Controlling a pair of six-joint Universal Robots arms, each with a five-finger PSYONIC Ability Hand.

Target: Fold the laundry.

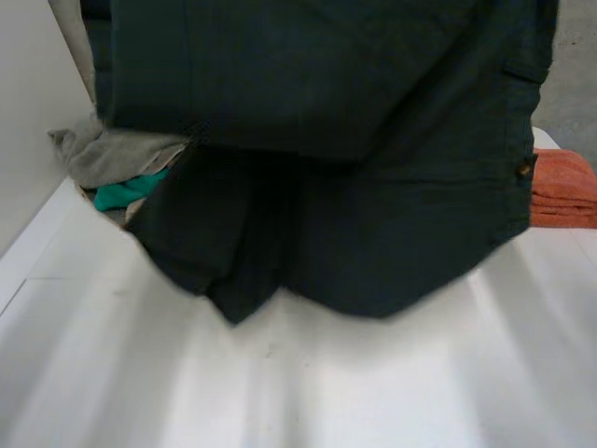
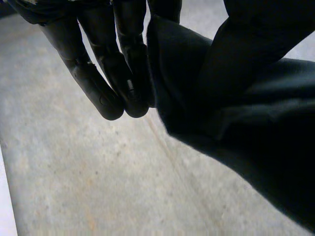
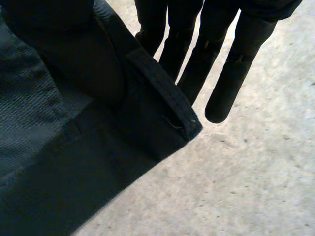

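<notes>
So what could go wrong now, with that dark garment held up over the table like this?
The right hand pinches the dark garment near a corner of its band, so it might slip out. It hangs bunched over the table and may land creased. It hangs close to the clothes pile and the orange towel and could drag them.

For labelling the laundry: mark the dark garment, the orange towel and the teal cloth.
dark garment (image 1: 373, 233), head view, its hanging front.
orange towel (image 1: 564, 187), head view, its folded top.
teal cloth (image 1: 121, 193), head view, its visible middle.
</notes>
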